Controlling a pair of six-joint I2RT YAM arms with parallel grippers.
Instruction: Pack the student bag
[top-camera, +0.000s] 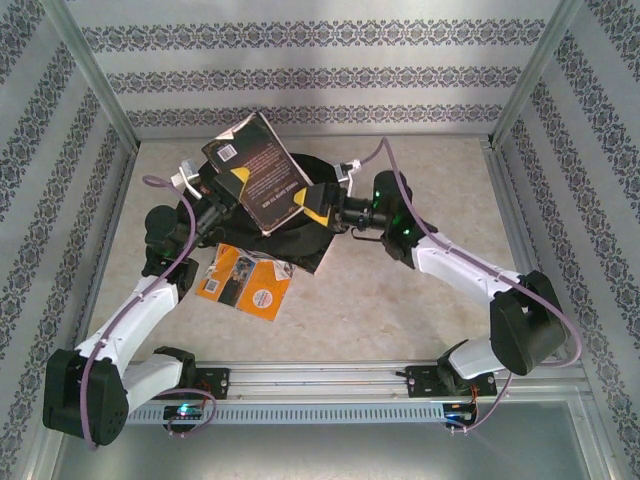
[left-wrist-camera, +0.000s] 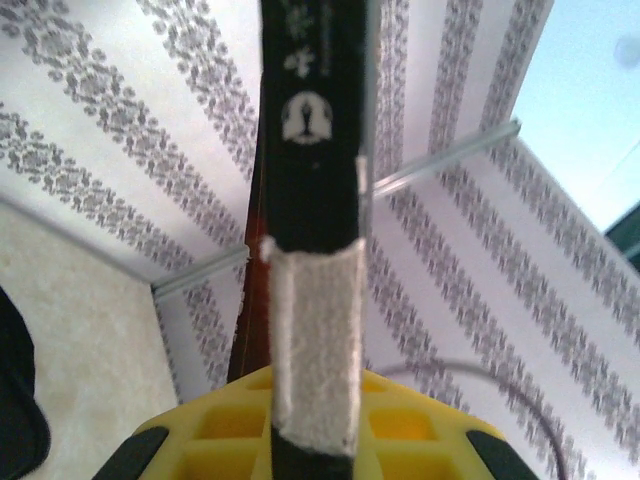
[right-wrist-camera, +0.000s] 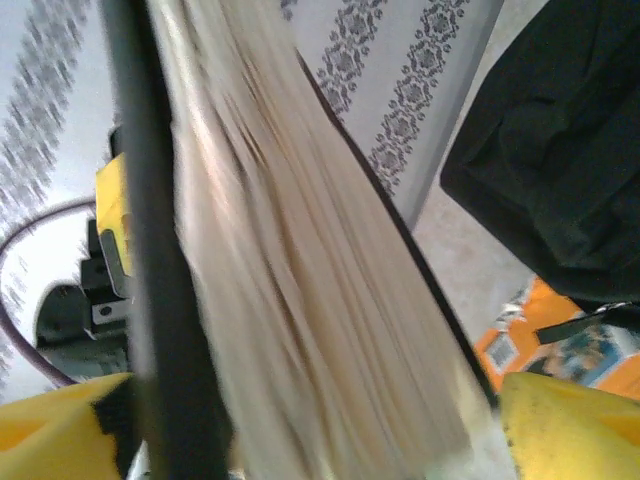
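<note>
Left end effector (top-camera: 230, 186) pinched tight on the spine end of a black book (top-camera: 255, 170), one finger on each cover. From the left wrist, a dark spine with a white taped patch rising straight up between the yellow fingers. Right end effector (top-camera: 322, 203) spread wide, yellow fingers astride the same book's pale page edge at its right corner, not clamped on it. Book held clear of the surface (top-camera: 400, 300), tilted, a cover with pale print facing upward.

Student bag (top-camera: 305, 246) at mid-scene, somewhat toward the far side, lying flat on the surface directly beneath the book and largely hidden by it. Black, soft, crumpled fabric, with a rounded outline showing past the book's right and near edges and deep folds visible from the right wrist. Zippers and opening impossible to make out. Orange booklet (top-camera: 245, 282) flat on the surface at the bag's near-left, touching or overlapping its near edge.

Left arm reaching from the near-left base toward the far right, wrist lifted to the book's left edge. Right arm stretched from the near-right base leftward and far, forearm nearly level, wrist pointing left at the book's right edge. Both wrists close together above the bag.
</note>
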